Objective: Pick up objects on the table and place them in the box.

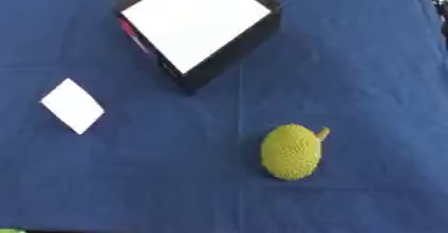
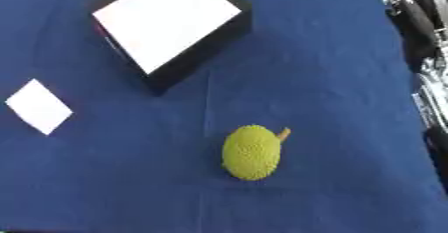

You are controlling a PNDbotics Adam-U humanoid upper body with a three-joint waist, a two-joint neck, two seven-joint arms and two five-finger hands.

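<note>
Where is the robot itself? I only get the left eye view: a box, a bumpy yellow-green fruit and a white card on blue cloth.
Observer: The right eye view shows black and silver robot arm parts along the cloth's right edge.
Operator: Do they touch the fruit?
Observer: No; blue cloth lies bare between them and the fruit.
Operator: How far down do they reach?
Observer: From the top corner to about level with the fruit; whether a robot hand is among them I cannot tell.
</note>
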